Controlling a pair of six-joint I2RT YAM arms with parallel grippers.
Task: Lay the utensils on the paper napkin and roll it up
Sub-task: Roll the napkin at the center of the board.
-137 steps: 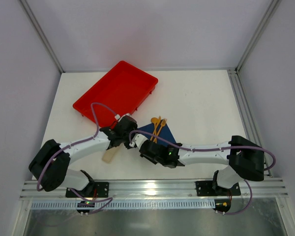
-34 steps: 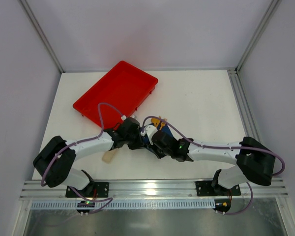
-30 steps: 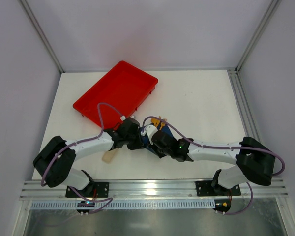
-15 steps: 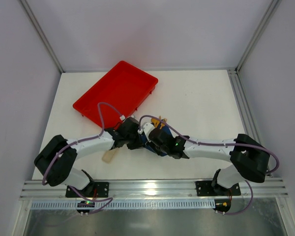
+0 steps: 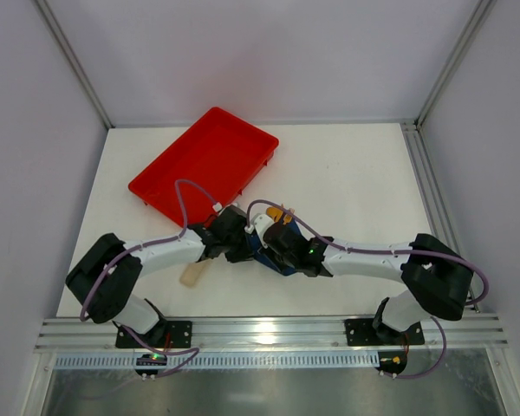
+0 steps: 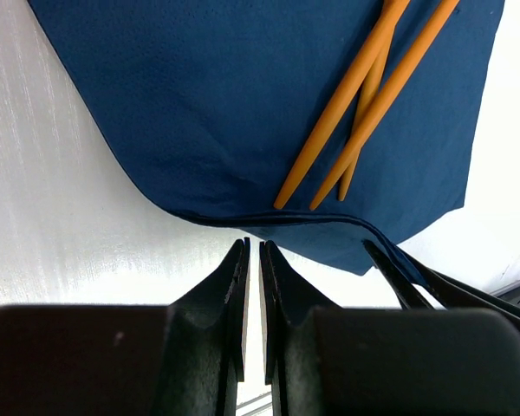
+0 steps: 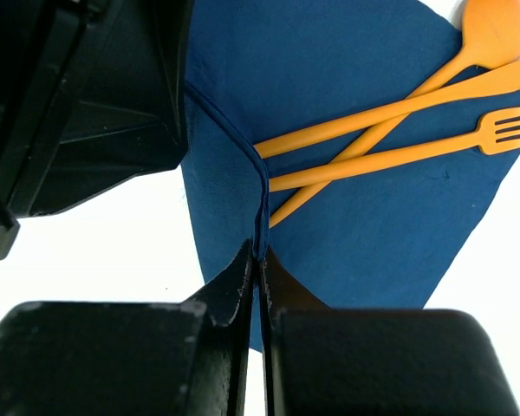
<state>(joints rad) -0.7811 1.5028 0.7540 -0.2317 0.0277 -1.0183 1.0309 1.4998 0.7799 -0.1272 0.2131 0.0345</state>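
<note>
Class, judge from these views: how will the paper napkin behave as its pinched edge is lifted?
Probably floppy: the paper napkin creases into a ridge at the right gripper. Likely light, since one thin pinch raises its edge. The utensils lie loose on it, so they may slide.

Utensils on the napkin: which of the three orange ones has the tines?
The fork, lowest on the napkin in the right wrist view, tines at its right end. The spoon has a round bowl; the piece between them ends plain.

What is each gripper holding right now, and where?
Right gripper pinches the paper napkin at its lifted folded edge. Left gripper holds nothing, tips just short of it.
</note>
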